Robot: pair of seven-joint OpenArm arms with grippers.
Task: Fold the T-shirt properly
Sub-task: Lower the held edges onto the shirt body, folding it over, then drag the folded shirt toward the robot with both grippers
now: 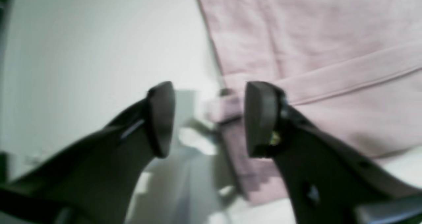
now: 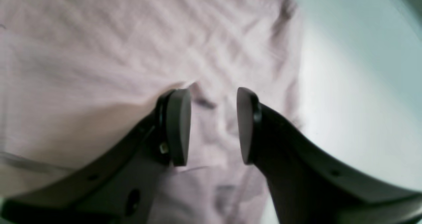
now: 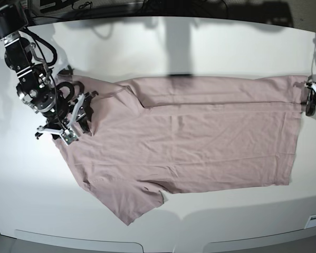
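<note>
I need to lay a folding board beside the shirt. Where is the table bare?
Bare table runs along the far edge beyond the T-shirt, and along the near edge below its hem side. It is crowded at the collar end by the right gripper, and at the hem corner by the left gripper.

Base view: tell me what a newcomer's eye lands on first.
The pink T-shirt dominates, spread almost flat across the white table, one long edge folded over along the far side. The right gripper sits open over the shirt's collar end at the picture's left. The left gripper, also open, is at the hem corner on the far right edge.
</note>
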